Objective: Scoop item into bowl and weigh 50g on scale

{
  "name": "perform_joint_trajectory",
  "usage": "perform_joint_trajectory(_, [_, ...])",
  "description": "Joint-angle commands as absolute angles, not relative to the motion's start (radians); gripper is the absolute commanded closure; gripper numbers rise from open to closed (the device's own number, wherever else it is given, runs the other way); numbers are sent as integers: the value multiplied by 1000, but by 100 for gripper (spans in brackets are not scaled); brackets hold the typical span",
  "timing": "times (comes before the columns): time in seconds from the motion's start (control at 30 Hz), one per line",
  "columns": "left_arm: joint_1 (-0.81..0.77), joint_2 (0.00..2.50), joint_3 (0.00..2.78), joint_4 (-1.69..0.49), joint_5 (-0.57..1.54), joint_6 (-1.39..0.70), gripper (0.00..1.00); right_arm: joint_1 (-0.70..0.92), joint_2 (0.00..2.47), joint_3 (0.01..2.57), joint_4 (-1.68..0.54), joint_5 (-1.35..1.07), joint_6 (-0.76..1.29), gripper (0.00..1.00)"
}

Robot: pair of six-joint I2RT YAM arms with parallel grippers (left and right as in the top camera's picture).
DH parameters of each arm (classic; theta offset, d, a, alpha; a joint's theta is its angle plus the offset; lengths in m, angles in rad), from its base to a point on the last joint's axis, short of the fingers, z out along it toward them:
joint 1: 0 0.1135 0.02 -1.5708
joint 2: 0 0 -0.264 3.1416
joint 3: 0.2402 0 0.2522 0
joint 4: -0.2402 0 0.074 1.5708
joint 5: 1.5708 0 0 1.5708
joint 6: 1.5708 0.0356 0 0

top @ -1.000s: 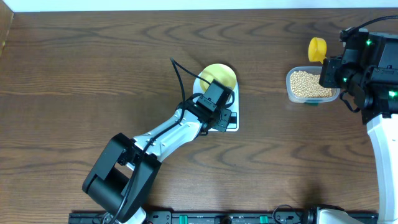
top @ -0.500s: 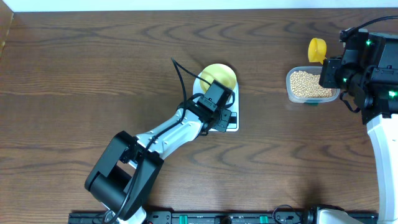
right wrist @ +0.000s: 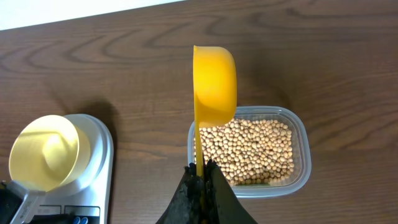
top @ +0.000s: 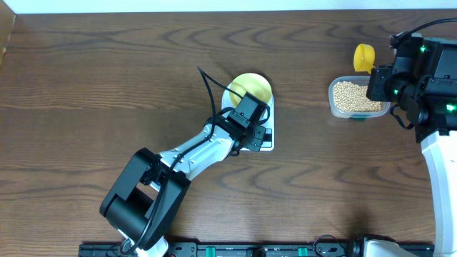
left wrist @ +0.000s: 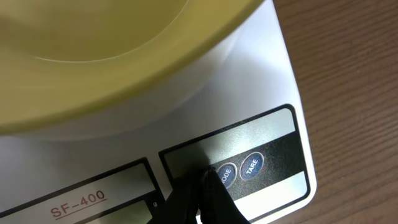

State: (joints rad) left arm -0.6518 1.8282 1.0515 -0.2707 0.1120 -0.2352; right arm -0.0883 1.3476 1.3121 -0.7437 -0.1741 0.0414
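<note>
At the 6 o'clock end of the scale point(left wrist: 264, 81), the left claw point(left wrist: 200, 184) is held fully closed and empty. Its tip is pressed against the buttons point(left wrist: 252, 167), likely so the empty bowl point(left wrist: 93, 56) at 12 o'clock is zeroed out. Toward 3 o'clock, the scoop point(right wrist: 214, 78) is clamped by the closed right claw point(right wrist: 201, 177) above the beans point(right wrist: 249, 149) in their tub point(right wrist: 303, 152), ready for dipping. Since the earlier frame, only the left elbow point(top: 139, 182) is shifted slightly.

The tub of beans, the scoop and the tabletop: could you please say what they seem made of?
Clear rounded-rectangular tub: probably thin transparent plastic; its rim is see-through. Bright yellow long-handled scoop: smooth opaque plastic with a soft sheen. Dark brown tabletop: wood or wood-look laminate, judging by the grain.
</note>
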Motion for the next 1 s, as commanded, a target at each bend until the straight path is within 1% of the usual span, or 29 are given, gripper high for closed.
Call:
perform_joint_trajectory(0.0, [-651, 1870, 1051, -289, 92, -241, 93, -91, 1349, 1327, -749, -163, 43, 99])
perform_joint_trajectory(0.17, [-651, 1871, 1051, -305, 26, -245, 93, -91, 1349, 1327, -749, -163, 43, 99])
perform_joint_trajectory(0.67, [-651, 1924, 1051, -308, 38, -245, 93, -91, 1349, 1327, -750, -163, 43, 99])
perform_joint_trajectory(0.97, [-651, 1956, 1051, -388, 34, -267, 92, -91, 1349, 1327, -759, -155, 43, 99])
